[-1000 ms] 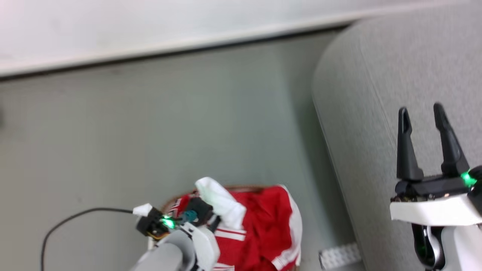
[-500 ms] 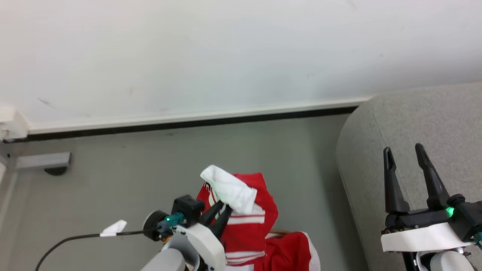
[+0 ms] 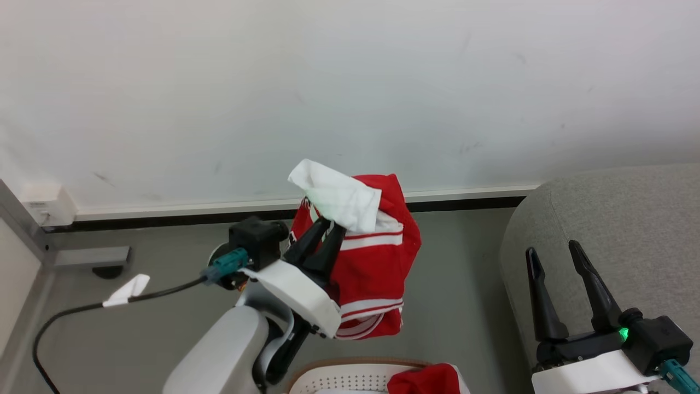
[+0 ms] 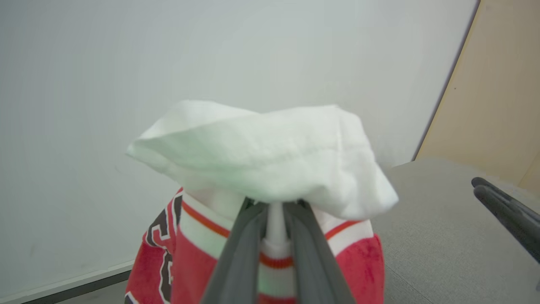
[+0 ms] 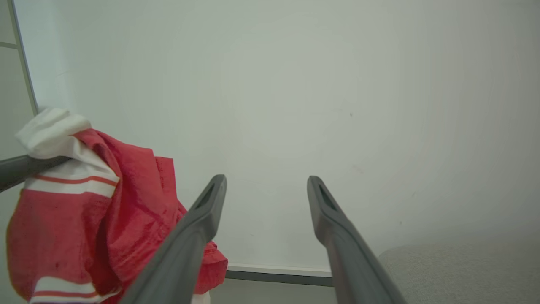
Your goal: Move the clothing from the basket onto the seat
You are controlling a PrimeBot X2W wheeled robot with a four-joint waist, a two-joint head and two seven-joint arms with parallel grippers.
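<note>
Mid-transfer: my left gripper (image 3: pixel 332 226) pinches a red-and-white garment (image 3: pixel 377 268) by its white fold, high above the basket (image 3: pixel 350 376). My right gripper (image 3: pixel 552 249) stands open by the grey sofa seat (image 3: pixel 629 213). Next, I judge, the load needs swinging right until it hangs over the seat, then release.

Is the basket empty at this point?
No: a red garment lies in the basket at the bottom edge of the head view.

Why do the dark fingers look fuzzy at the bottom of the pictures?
Left wrist view: the left fingers sit very near the lens, so they blur; the clothing is clearer. Right wrist view: the right fingers blur likewise.
</note>
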